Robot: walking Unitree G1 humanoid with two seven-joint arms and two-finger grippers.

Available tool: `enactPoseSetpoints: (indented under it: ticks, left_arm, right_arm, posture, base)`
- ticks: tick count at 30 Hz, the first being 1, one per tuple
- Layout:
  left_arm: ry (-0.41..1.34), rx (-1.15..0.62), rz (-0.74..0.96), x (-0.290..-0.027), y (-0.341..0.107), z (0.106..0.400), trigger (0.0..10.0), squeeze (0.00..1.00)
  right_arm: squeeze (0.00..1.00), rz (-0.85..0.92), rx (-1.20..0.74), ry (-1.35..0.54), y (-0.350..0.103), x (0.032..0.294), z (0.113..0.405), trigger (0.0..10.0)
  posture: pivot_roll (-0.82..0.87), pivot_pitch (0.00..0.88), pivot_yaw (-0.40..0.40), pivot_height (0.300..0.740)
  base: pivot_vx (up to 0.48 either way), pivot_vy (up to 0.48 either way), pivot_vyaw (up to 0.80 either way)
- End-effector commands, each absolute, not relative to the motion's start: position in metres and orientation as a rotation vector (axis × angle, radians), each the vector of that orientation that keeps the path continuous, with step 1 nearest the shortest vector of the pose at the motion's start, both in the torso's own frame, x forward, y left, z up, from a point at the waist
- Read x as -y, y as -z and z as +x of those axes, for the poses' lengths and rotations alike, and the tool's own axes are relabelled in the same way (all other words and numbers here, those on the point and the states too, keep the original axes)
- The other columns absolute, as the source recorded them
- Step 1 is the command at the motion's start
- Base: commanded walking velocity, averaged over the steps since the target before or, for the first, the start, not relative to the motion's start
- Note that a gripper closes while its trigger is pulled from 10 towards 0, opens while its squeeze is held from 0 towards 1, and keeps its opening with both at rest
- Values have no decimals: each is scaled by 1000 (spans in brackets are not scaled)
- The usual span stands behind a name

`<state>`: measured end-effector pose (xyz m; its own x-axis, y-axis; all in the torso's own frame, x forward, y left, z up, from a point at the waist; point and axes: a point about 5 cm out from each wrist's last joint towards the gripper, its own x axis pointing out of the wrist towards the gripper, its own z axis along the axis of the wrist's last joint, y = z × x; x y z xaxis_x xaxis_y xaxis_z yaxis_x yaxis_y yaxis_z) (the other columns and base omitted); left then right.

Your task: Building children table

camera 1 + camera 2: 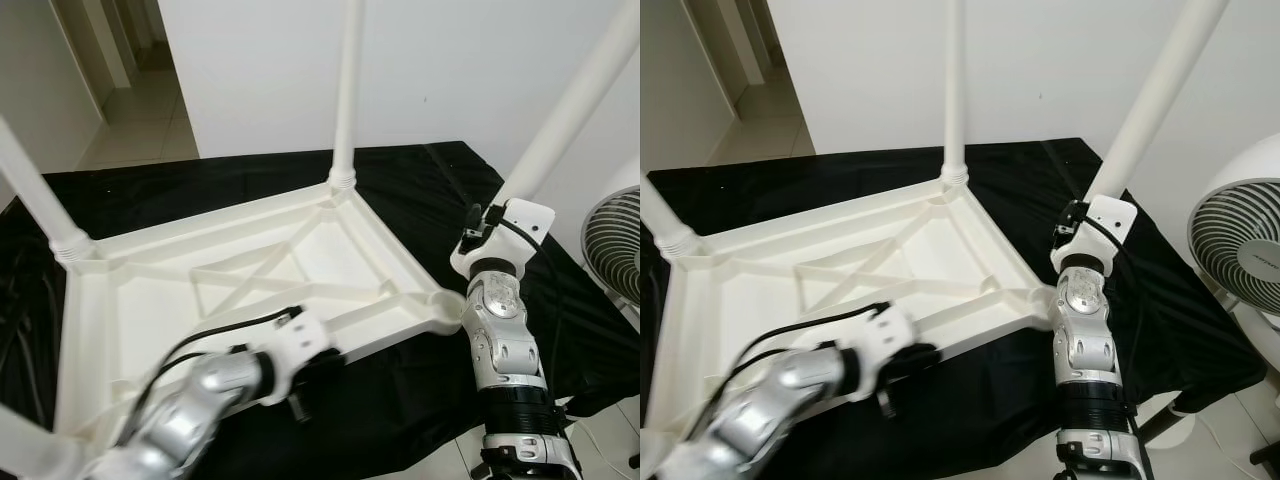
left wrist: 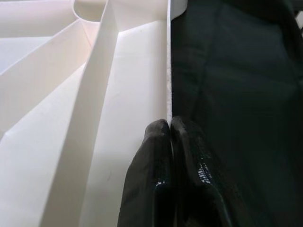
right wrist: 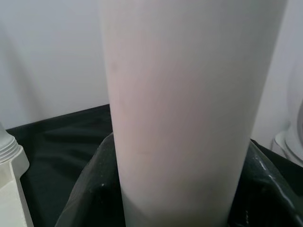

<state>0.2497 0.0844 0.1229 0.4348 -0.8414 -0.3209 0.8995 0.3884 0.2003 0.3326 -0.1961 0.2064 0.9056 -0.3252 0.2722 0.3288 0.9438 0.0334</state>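
The left gripper has its 2 black fingers pressed together on the thin near rim of the white tabletop, pinching that edge with 1 finger on the ribbed inner side and 1 on the outer side over the black cloth. The right gripper has its fingers spread around the white table leg at the near right corner, 1 finger on each side of the tube and touching it; the leg slants up and away from its corner socket.

The tabletop lies upside down, its crossed ribs facing up. Another leg stands upright at the far right corner and a 3rd leg slants up from the far left corner. The near rim sits back from the front edge of the cloth, with a broad margin there; black cloth lies open on the right of the tabletop and beyond its far side.

The cloth covers the whole work surface. A white wall rises behind it, a doorway with pale tiled floor opens at far left, and a white fan stands just off the right edge of the surface.
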Motion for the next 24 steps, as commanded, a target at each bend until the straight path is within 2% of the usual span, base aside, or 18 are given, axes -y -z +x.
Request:
enactPoseSetpoints:
  ticks: [1, 6, 7, 8, 9, 12, 13, 14, 15, 19, 20, 24]
  left_arm:
    - [1077, -235, 374, -107, -117, 244, 0, 0]
    - [1082, -245, 375, -111, -117, 242, 0, 0]
    - [1085, -248, 383, -114, -117, 240, 4078, 0]
    - [1085, -248, 383, -114, -117, 240, 4078, 0]
    - [1082, -233, 376, -113, -120, 242, 10000, 0]
    - [1083, -203, 369, -109, -125, 245, 10000, 0]
    - [1104, -172, 351, -105, -131, 247, 10000, 220]
    - [1104, -172, 351, -105, -131, 247, 10000, 220]
    - [1123, -146, 327, -102, -138, 248, 10000, 1000]
    - [1130, -94, 330, -98, -149, 254, 10000, 1000]
    - [1116, -72, 328, -97, -153, 258, 10000, 0]
    - [1106, -43, 304, -92, -159, 262, 10000, 0]
  right_arm:
    - [0, -24, 282, 316, -208, 193, 335, 10000]
    - [0, -25, 281, 314, -208, 193, 336, 10000]
    - [0, -24, 279, 309, -208, 192, 336, 10000]
    - [0, -24, 279, 309, -208, 192, 336, 10000]
    - [0, -24, 278, 297, -207, 189, 337, 10000]
    - [0, -26, 275, 285, -207, 187, 338, 10000]
    - [0, -27, 272, 274, -206, 185, 340, 10000]
    - [0, -27, 272, 274, -206, 185, 340, 10000]
    - [0, -30, 270, 266, -206, 184, 340, 10000]
    - [0, -36, 264, 250, -205, 183, 341, 10000]
    - [0, -39, 259, 237, -204, 181, 342, 10000]
    - [0, -47, 248, 215, -200, 179, 342, 10000]
  posture:
    - [37, 54, 29, 740]
    - [37, 54, 29, 740]
    - [43, 54, 24, 740]
    - [43, 54, 24, 740]
    - [44, 53, 20, 740]
    - [46, 54, 17, 740]
    - [46, 54, 17, 740]
    - [46, 54, 17, 740]
    - [46, 52, 10, 740]
    - [47, 52, 7, 740]
    - [47, 52, 7, 740]
    - [53, 41, -4, 740]
  base:
    - [0, 0, 0]
    - [0, 0, 0]
    - [0, 0, 0]
    - [0, 0, 0]
    - [0, 0, 0]
    - [0, 0, 0]
    - [0, 0, 0]
    - [0, 0, 0]
    - [0, 0, 0]
    - [0, 0, 0]
    - [0, 0, 0]
    - [0, 0, 0]
